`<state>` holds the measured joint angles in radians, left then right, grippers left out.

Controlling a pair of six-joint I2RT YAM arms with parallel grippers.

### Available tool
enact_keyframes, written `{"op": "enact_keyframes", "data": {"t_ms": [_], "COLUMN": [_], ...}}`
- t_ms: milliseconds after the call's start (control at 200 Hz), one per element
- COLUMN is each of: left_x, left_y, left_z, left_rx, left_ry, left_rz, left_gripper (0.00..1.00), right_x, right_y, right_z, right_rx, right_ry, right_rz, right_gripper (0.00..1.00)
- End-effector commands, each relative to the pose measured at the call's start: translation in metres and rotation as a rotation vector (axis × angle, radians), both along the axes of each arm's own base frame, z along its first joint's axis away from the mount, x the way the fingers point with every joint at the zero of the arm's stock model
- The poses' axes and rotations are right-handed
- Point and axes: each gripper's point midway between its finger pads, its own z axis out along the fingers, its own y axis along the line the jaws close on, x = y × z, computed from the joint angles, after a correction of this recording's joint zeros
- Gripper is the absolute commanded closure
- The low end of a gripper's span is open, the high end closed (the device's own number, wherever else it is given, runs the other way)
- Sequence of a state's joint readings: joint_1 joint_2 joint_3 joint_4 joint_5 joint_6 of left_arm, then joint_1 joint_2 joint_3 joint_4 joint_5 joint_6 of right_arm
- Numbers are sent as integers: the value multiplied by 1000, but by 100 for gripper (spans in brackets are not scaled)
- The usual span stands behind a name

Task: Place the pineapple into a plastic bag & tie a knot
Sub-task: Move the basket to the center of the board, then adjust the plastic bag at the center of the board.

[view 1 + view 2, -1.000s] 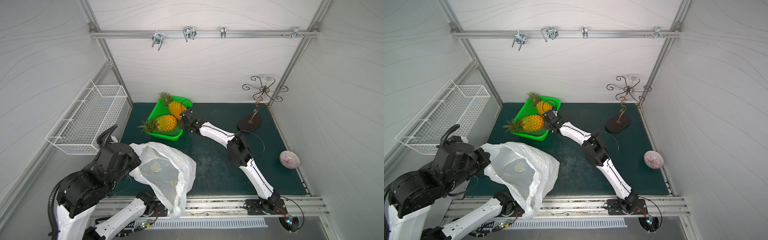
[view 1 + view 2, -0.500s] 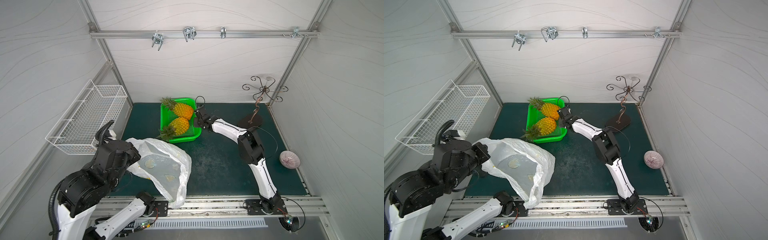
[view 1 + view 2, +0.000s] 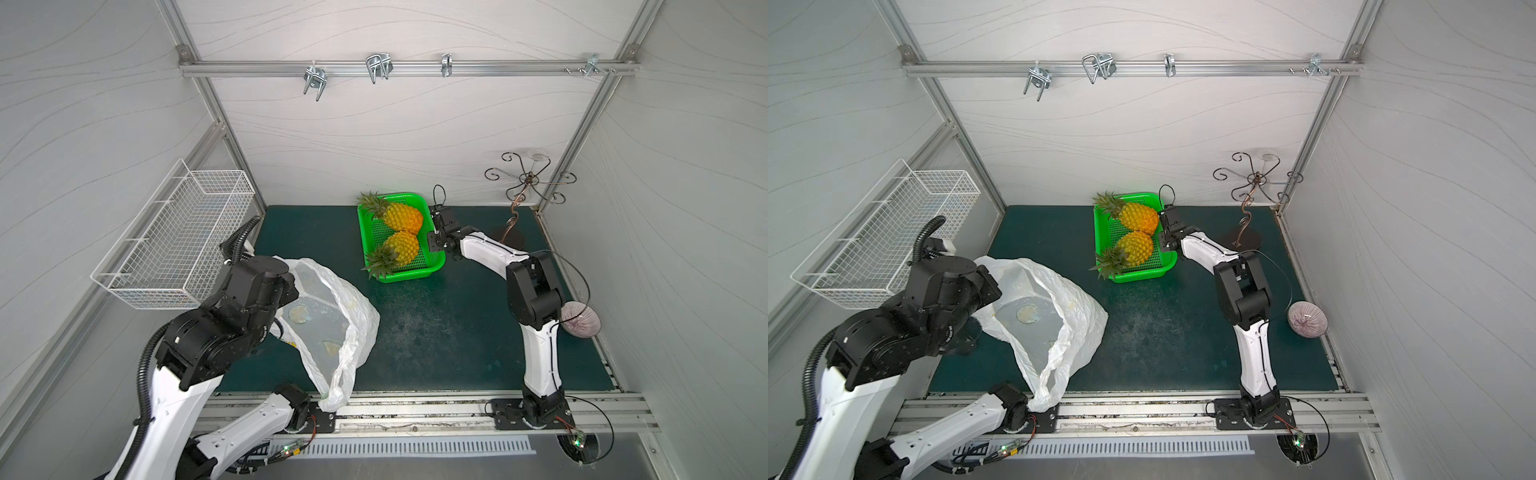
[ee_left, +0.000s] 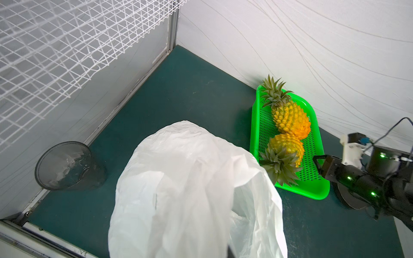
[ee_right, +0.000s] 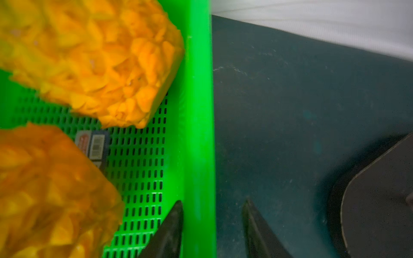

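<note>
And the right gripper (image 5: 212,201) is hovering at the green tray (image 3: 415,275), jaws standing apart and straddling the tray's side wall. One finger is inside over the perforated floor, one is outside over the mat (image 3: 436,332), and they are holding nothing. Two pineapples are lying on their sides inside the tray, bases close together. The near pineapple (image 3: 401,248) is poking its crown out over the tray's front rim, while the far pineapple (image 3: 401,217) is lying toward the tray's back edge. Off the tray's front corner, close beside it, the plastic bag (image 3: 357,324) is hanging with its mouth gaping. The left gripper (image 4: 230,253) is pinched shut on its film (fingers almost buried in the folds).

I'm reckoning the fruit is going to handle stiff and fairly heavy, with the knobbly rind giving good bite. So the widest part of the body is looking like the place to grab, not the leaves. The bag is looking feather-light, slippery and ready to collapse.

As for room, the tray wall is sitting right between those fingers and is needing clearing first. The stand base (image 3: 509,239) is crowding the tray's outer side, and between tray and bag only a narrow strip of mat is lying open
</note>
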<state>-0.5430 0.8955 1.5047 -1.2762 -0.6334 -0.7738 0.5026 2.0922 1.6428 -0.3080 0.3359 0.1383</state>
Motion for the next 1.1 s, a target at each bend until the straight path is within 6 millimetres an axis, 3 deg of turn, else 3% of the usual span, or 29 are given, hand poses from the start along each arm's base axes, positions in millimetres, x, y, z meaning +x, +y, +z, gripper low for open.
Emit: {"op": "enact_keyframes", "data": {"t_ms": [0,70,150,380,490,605,730,910,1095], "left_x": [14,18,19,4,-1,-3,-4,-11,-18], "left_y": [1,-1,-2,1,-1,-1,-6,-9,-15], "left_z": [9,9,9,-5,-14,-14,-12,-21,-23], "left_rx": [11,7,-1,-119,-159,-146,-159,-244,-281], "left_ry": [-47,-43,-42,-46,-44,-50,-52,-69,-79], "left_rz": [52,56,59,99,90,64,28,23,-30], "left_gripper": [100,100,100,100,100,100,100,100,100], "right_x": [-17,-43,-92,-283,-351,-405,-428,-410,-391], "right_y": [11,27,51,113,128,143,158,160,197], "right_z": [88,124,160,227,243,230,233,235,229], "right_rx": [37,111,204,442,514,465,400,301,225], "right_ry": [-96,-109,-119,-169,-164,-178,-199,-211,-230], "right_rz": [116,210,375,822,967,1125,1098,830,757], "right_gripper": [34,28,24,22,22,22,21,19,16]}}
